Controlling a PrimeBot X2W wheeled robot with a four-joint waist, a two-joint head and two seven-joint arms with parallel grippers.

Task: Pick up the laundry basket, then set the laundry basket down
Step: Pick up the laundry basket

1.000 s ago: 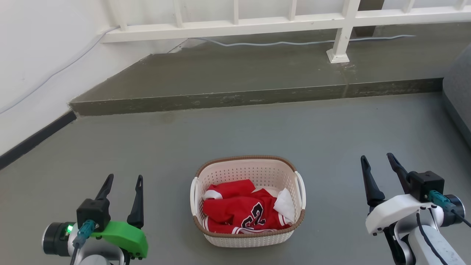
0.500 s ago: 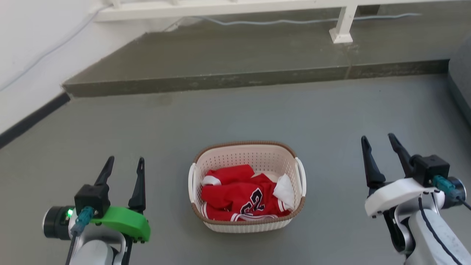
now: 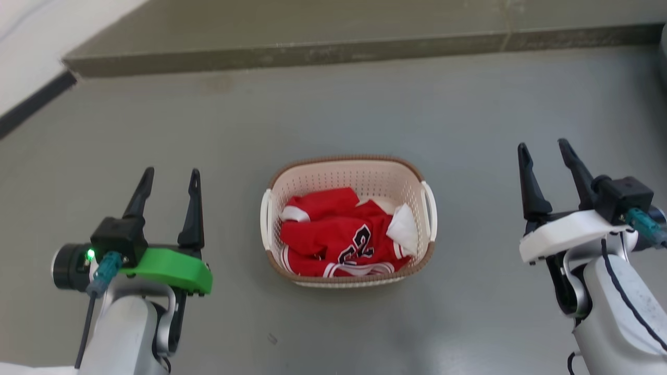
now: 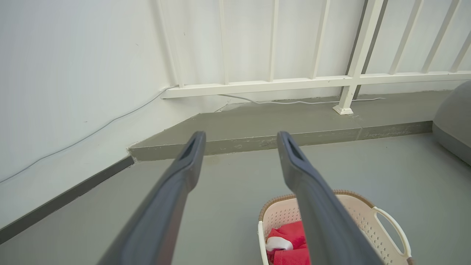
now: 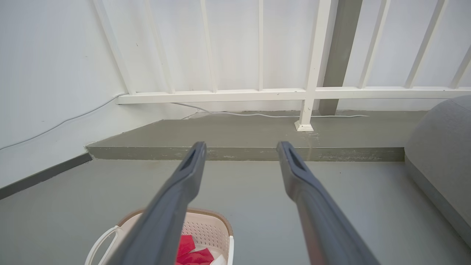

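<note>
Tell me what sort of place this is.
Probably a balcony or laundry corner of a home, not a lab bench: bare grey concrete floor with a raised step, a white railing before a white wall, and a laundry basket holding a red jersey on the floor.

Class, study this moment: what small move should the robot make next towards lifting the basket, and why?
Probably swing both arms inward and down. The cream-white perforated plastic laundry basket sits on the grey floor between the open left claw and the open right claw. Both are empty and well apart from its white side handles.
</note>
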